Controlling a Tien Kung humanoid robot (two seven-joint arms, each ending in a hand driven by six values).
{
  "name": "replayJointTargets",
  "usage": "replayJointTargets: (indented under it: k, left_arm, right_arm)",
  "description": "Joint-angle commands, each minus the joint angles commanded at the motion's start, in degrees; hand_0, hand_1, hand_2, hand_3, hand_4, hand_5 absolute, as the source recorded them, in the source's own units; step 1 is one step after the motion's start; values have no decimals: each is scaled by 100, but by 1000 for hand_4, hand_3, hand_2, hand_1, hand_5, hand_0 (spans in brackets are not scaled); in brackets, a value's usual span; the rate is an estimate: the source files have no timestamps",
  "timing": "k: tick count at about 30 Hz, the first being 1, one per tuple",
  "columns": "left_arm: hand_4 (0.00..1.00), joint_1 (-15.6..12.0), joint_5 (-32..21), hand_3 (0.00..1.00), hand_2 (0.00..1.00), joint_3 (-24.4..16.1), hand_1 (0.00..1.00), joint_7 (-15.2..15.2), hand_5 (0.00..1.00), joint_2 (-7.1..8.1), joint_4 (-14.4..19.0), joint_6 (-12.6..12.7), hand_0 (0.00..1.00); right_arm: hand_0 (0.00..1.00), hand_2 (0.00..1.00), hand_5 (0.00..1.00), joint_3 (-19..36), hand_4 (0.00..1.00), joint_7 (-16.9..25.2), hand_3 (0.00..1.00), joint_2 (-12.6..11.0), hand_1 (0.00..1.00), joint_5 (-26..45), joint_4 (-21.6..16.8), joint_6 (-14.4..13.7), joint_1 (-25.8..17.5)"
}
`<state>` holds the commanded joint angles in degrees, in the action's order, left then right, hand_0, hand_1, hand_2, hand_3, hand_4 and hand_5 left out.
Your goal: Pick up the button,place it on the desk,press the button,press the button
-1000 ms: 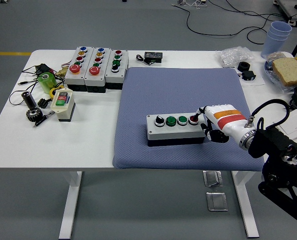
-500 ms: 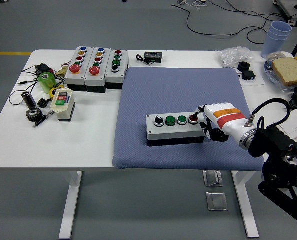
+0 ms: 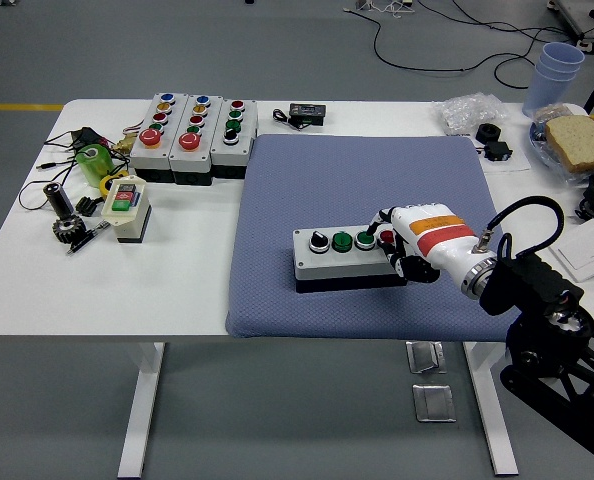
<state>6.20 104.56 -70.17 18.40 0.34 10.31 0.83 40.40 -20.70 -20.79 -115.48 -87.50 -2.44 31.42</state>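
Note:
A grey button box (image 3: pixel 339 259) lies on the blue mat (image 3: pixel 357 170), carrying a black knob, two green buttons and a red button (image 3: pixel 385 238) in a row. My right hand (image 3: pixel 393 244), white with an orange and red band, comes in from the right and sits over the box's right end. Its fingers (image 3: pixel 381 217) are curled, with one resting at the green button next to the red one, which the hand partly hides; the others hang against the box's end face. My left arm does not show.
Three larger button boxes (image 3: pixel 192 135) stand at the back left, with a small two-button box (image 3: pixel 125 205), a green item (image 3: pixel 92 160) and small tools beside them. A black adapter (image 3: pixel 305 114), cups (image 3: pixel 557 65), bread (image 3: pixel 580 140) and a white plate (image 3: pixel 585 255) lie right.
My right hand has shifted left and a little up, further over the box's right end, and now covers more of the red button. The box has stayed in place.

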Motion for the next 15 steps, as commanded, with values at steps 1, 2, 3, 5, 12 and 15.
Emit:
replayJointTargets:
  k: [1, 2, 3, 5, 12, 15]
  left_arm:
    - [315, 1, -3, 566, 595, 3, 605, -1, 864, 1, 0, 0, 645]
    - [315, 4, -17, 566, 595, 11, 605, -3, 864, 2, 0, 3, 645]
    - [315, 5, -25, 566, 595, 16, 605, -4, 864, 2, 0, 4, 645]
    - [315, 15, -42, 565, 595, 21, 605, -6, 865, 4, 0, 7, 645]
    - [315, 47, -74, 566, 594, 30, 605, -10, 865, 10, 0, 13, 647]
    - [315, 59, -76, 566, 594, 26, 605, -11, 865, 11, 0, 14, 647]
  right_arm:
    - [235, 229, 2, -1, 469, -2, 644, 12, 2, -1, 15, 3, 5]
    - [235, 229, 2, 11, 469, -4, 644, 36, 2, -5, 42, 4, 12]
    - [235, 229, 2, 19, 469, -6, 644, 50, 2, -8, 58, 5, 15]
    - [235, 229, 2, 34, 471, -7, 644, 86, 2, -12, 89, 11, 31]
    - [235, 229, 2, -16, 472, -10, 643, 118, 2, 6, 148, 41, 43]
    - [235, 229, 2, -38, 472, -8, 643, 112, 2, 22, 177, 49, 43]
